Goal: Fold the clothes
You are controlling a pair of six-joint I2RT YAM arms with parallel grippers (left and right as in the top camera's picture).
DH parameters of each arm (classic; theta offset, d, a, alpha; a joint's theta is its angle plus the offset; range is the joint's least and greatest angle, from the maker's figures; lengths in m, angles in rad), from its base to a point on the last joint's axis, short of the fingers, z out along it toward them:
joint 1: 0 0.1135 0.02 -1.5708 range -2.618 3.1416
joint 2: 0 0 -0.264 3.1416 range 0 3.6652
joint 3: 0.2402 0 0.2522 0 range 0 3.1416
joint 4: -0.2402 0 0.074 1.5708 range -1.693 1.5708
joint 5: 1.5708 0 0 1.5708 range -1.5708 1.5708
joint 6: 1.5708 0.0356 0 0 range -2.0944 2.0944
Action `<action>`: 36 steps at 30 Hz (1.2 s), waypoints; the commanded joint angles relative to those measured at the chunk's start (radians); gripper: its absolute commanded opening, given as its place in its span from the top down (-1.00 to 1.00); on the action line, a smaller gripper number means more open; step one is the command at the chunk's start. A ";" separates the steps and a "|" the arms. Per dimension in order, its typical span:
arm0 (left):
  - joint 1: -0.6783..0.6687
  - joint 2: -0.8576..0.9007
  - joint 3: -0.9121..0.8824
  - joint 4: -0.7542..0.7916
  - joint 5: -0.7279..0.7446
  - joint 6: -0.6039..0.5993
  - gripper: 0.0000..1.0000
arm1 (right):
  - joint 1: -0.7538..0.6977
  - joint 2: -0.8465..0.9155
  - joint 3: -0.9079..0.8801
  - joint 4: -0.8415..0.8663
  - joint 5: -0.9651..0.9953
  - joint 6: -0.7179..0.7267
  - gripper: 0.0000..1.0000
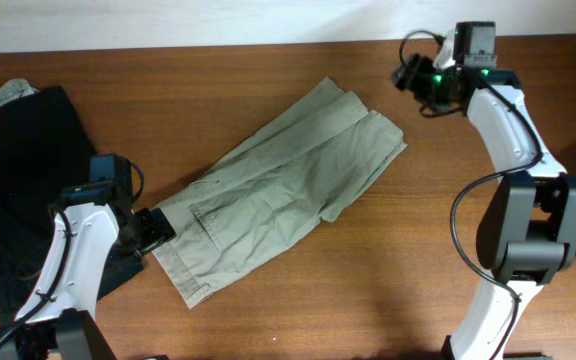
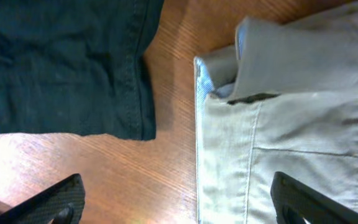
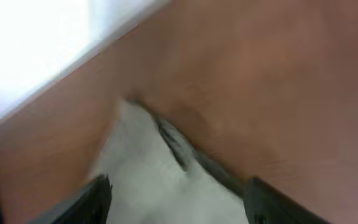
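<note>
Khaki shorts (image 1: 278, 195) lie slantwise on the wooden table (image 1: 368, 300) from overhead. The waistband is beside the left gripper (image 1: 156, 230) and the leg ends are near the right gripper (image 1: 415, 78). A dark garment (image 1: 28, 150) lies at the left.

Left wrist: fingers (image 2: 61, 198) spread wide above the waistband edge, holding nothing; the dark garment's hem lies just apart from it.

Right wrist, blurred: fingers (image 3: 95, 199) spread above pale cloth.

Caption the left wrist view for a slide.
Open left gripper above the shorts' waistband corner, dark garment alongside on the table.
</note>
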State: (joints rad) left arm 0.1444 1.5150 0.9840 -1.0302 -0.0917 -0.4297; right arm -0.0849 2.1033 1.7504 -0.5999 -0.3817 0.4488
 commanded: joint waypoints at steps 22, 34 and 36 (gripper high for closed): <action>0.003 0.002 0.099 0.058 0.152 0.246 -0.91 | -0.074 -0.032 -0.100 -0.763 0.261 -0.253 0.16; 0.000 0.038 0.071 0.050 0.227 0.354 -0.82 | -0.046 -0.019 -0.282 -0.187 0.103 -0.208 -0.04; 0.000 0.060 0.061 0.055 0.227 0.354 -0.83 | -0.047 -0.020 -0.279 -0.139 0.068 -0.208 0.03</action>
State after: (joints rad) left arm 0.1444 1.5475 1.0611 -0.9791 0.1204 -0.0963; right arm -0.1349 2.0899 1.4715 -0.7628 -0.2611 0.2314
